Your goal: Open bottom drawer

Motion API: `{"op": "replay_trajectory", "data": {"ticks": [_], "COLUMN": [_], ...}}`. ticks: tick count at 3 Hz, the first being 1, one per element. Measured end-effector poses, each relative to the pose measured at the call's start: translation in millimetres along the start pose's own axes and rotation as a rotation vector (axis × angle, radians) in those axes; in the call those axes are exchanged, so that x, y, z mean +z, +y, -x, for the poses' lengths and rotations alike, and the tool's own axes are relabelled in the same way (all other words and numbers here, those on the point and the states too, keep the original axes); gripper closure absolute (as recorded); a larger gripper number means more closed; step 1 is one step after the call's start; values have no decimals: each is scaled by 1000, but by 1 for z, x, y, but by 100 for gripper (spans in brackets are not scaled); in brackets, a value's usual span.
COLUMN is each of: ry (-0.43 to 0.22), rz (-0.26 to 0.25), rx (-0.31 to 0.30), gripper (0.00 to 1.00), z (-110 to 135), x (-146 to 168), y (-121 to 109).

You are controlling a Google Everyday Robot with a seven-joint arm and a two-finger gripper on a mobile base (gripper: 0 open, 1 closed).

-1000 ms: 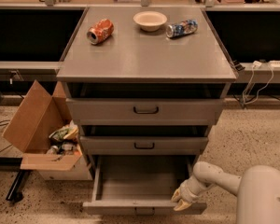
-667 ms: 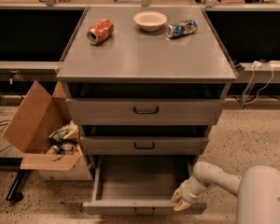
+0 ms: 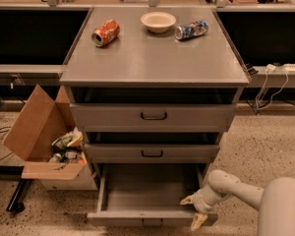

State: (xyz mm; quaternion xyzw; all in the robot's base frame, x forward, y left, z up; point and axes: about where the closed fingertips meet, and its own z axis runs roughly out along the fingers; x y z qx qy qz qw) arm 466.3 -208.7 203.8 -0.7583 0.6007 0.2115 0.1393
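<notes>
The bottom drawer (image 3: 137,217) of the grey metal cabinet is pulled out towards me, and its inside (image 3: 147,188) looks bare. Its front is seen from above at the lower edge of the camera view, and the handle hardly shows. My gripper (image 3: 193,211) is at the right end of that front. One pale fingertip (image 3: 188,199) is over the drawer's inside and the other (image 3: 197,222) is outside the front. The fingers are spread apart, with the drawer front's top edge between them. My white arm (image 3: 236,191) comes in from the lower right.
The middle drawer (image 3: 152,153) and top drawer (image 3: 153,116) stand slightly out. On the cabinet top (image 3: 152,58) lie an orange can (image 3: 105,33), a bowl (image 3: 158,21) and a blue can (image 3: 191,29). An open cardboard box (image 3: 44,141) with rubbish stands at the left. Cables (image 3: 273,82) hang at the right.
</notes>
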Motion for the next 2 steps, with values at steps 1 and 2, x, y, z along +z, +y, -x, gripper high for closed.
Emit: {"op": "replay_trajectory", "data": {"ticks": [1,2], "ry": [4,3], "rz": [-73,-146], "rx": [-33,-84], "gripper": [0,0], "z": [8,22], "x": [-38,-83], "y": [3,1]}}
